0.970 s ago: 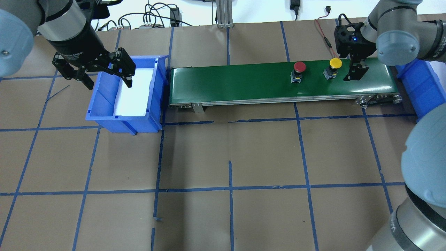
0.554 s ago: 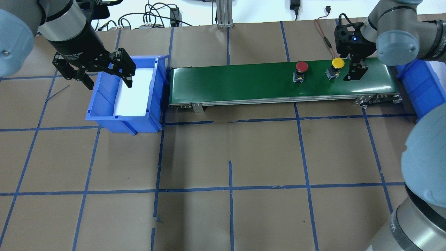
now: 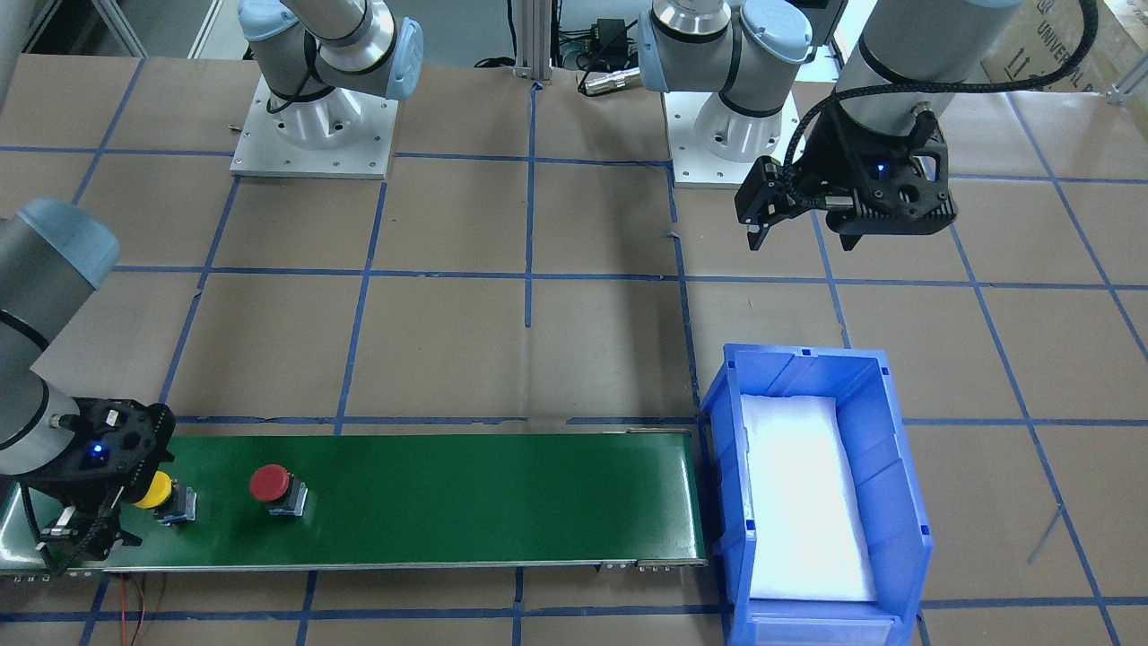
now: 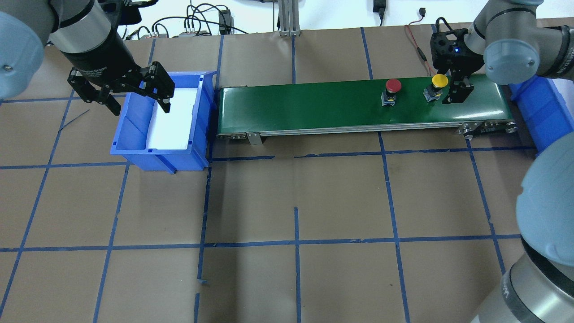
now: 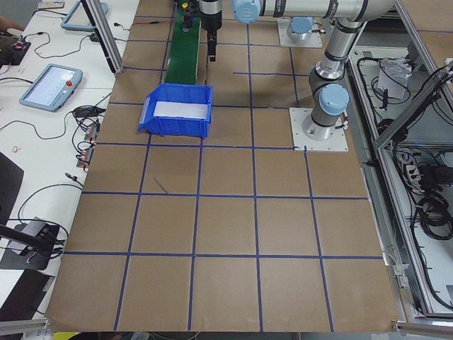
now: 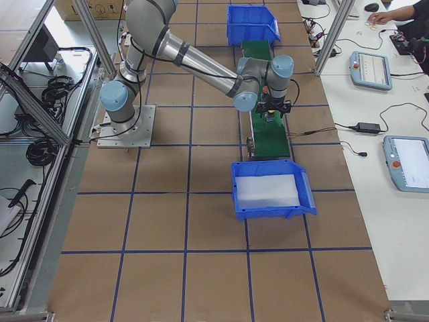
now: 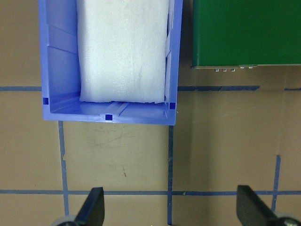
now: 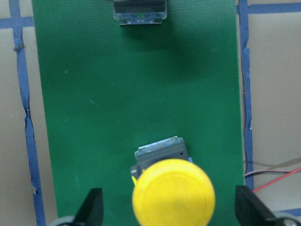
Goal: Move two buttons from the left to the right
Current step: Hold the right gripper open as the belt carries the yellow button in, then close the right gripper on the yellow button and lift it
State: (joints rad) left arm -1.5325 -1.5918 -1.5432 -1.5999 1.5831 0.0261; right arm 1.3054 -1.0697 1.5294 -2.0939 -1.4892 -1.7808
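Observation:
The yellow button and the red button stand upright on the green conveyor belt, near its right end. My right gripper is open and hangs low over the belt, right beside the yellow button. In the right wrist view the yellow cap sits between the open fingers, and the red button's base shows at the top edge. My left gripper is open and empty above the left blue bin.
The left bin holds only a white foam pad. A second blue bin sits past the belt's right end, partly hidden by my right arm. Brown table with blue tape lines lies in front of the belt.
Both buttons have ridden the belt to the right, and the yellow one has come up to my right gripper. Neither arm has moved.

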